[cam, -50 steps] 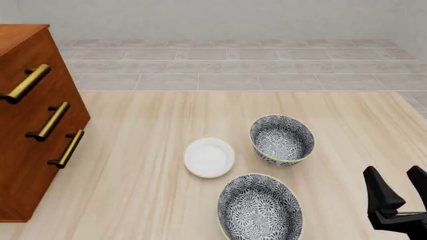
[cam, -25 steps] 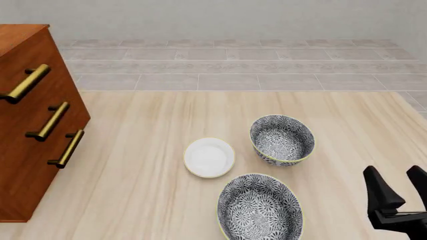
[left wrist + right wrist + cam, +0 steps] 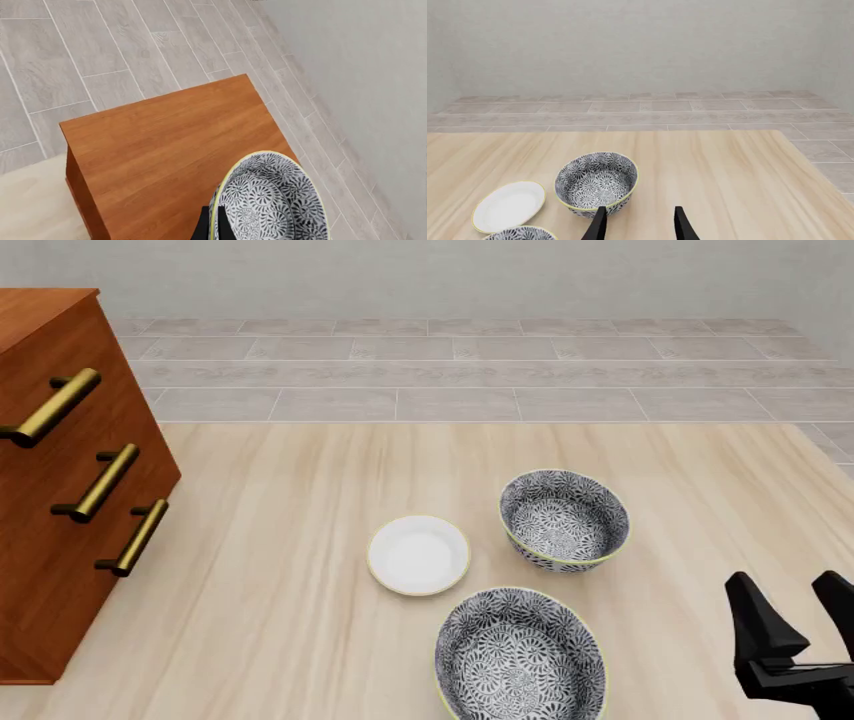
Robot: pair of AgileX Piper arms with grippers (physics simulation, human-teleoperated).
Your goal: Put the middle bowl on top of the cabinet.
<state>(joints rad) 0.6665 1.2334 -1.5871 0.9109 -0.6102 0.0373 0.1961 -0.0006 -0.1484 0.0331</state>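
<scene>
In the left wrist view my left gripper [image 3: 213, 222] is shut on the rim of the middle bowl [image 3: 270, 202], a grey-and-white floral bowl with a yellow-green rim. The bowl sits over the flat reddish-brown top of the cabinet [image 3: 167, 150], near one edge; whether it touches the wood I cannot tell. The front view shows the cabinet [image 3: 60, 500] at the left with its brass handles, while the left arm and its bowl are out of that frame. My right gripper [image 3: 797, 615] stands open and empty near the table's front right, also seen as the right gripper [image 3: 639, 220] in its wrist view.
On the table lie a small white dish [image 3: 418, 554], a darker patterned bowl [image 3: 565, 518] behind it to the right, and a larger patterned bowl [image 3: 521, 658] at the front edge. Grey tiled floor and a wall lie beyond the table.
</scene>
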